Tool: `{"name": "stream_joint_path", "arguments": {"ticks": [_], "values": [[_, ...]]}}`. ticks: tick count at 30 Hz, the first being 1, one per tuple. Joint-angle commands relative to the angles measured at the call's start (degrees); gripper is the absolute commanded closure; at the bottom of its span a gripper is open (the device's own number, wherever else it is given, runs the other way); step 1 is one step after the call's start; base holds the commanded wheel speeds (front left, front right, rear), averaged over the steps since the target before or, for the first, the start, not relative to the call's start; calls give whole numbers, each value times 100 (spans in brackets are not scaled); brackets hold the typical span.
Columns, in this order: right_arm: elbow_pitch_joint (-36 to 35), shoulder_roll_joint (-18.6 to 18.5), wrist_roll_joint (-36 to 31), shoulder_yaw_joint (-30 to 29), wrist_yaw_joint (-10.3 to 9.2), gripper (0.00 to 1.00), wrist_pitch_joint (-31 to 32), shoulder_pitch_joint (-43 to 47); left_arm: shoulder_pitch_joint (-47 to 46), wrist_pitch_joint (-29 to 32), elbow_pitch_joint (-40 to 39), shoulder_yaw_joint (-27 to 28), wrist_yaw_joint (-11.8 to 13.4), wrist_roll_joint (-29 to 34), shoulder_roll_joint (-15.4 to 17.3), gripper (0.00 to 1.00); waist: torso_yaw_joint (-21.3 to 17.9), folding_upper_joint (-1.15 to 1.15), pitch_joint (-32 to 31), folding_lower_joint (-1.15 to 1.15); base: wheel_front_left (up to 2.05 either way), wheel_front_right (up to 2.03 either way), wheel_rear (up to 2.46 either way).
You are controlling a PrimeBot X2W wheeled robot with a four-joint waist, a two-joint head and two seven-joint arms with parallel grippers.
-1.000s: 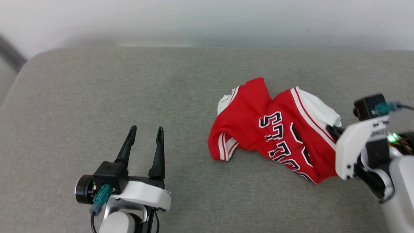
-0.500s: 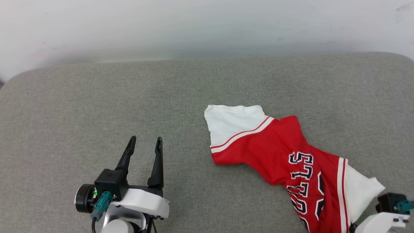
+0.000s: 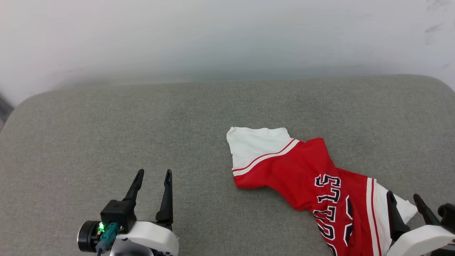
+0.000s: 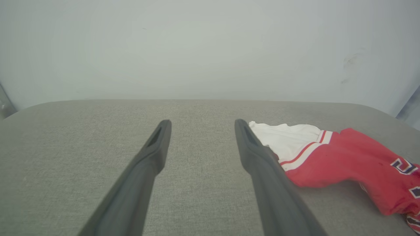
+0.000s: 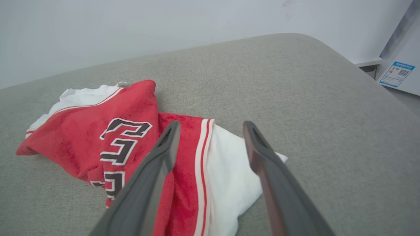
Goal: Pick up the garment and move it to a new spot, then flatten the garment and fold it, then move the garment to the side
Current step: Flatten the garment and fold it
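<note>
Left gripper (image 3: 154,173) at near left, hanging over the grey upholstered surface (image 3: 89,135), fingers pointing to the far side. Pincer released: jaws spread wide, nothing between them, and bare cushion shows through the gap in the left wrist view. Pale wall (image 3: 213,35) runs along the far edge. Garment (image 3: 302,170) lies right of centre, flat on the surface but twisted. It is strung out diagonally from a white sleeve at its far-left end down to the near right, where it runs off the bottom of the head view. Red body in the middle is bunched, black white-outlined lettering only partly readable and lying sideways, striped trim at both sleeve seams. Clear strip of cushion between the left gripper and the garment's left end. Right gripper (image 3: 403,195) at near right, over the second white sleeve. Also released: jaws wide apart, no cloth pinched. In the right wrist view one finger crosses the red body by the trim, the other the sleeve's right edge. Contact with the cloth: cannot tell. Far right, off the cushion, a white panel with a blue-and-white label (image 5: 397,73).
</note>
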Motion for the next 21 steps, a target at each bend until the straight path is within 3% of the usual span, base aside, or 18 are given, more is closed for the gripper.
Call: {"name": "stream_joint_path", "arguments": {"ticks": [1,13,21], "values": [[-103,31,-116,122,-2,0,-221,-74,113,30,11,30,44,-22,51,0,-3,0,-167,0,0,0,0],[-990,45,-316,794,-2,0,-508,237,215,396,-59,75,172,-3,258,0,-60,0,-343,0,0,0,0],[-1350,47,-166,1117,-3,0,-419,142,-642,1233,145,-159,-189,-136,377,0,-369,0,84,0,0,0,0]]}}
